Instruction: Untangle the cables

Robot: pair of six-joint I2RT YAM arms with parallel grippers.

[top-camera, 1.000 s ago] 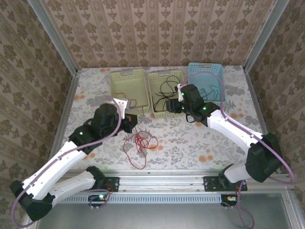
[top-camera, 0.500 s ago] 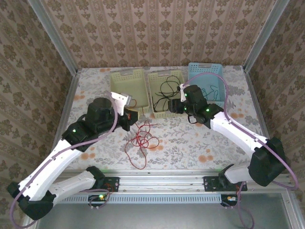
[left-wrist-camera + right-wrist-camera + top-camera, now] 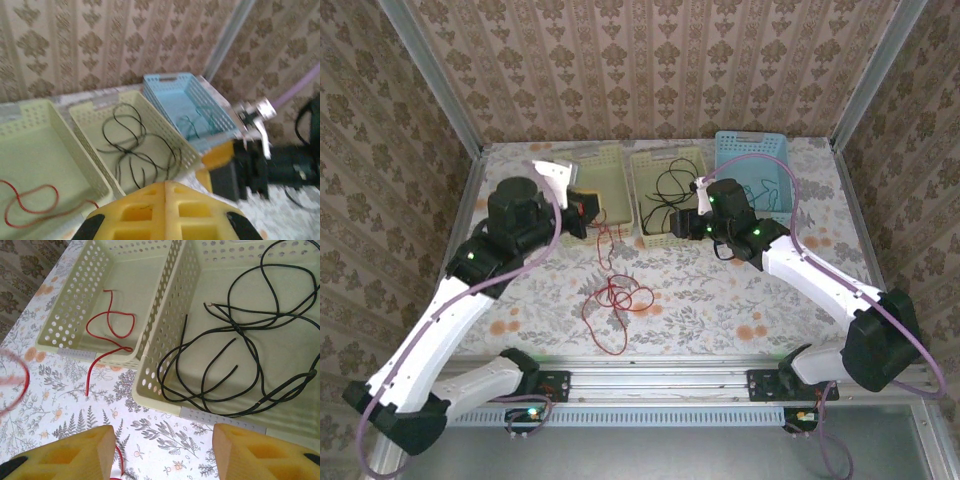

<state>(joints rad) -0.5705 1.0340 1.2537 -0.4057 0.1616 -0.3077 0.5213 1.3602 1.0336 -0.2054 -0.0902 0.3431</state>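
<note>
Left arm has swung up and back from earlier spot. Left gripper [image 3: 588,214] now left of middle basket [image 3: 658,240], over front of left basket [image 3: 570,158]. Its fingers pressed together, loop of red cable [image 3: 612,297] hanging from them, loose tangle on table in front of left basket. Red loop also lies in left basket. Right gripper [image 3: 164,450] spread wide, empty, just in front of middle basket's near rim. Black cable [image 3: 235,328] coiled inside middle basket. Teal cable [image 3: 192,125] in blue basket [image 3: 167,80], right of middle basket.
</note>
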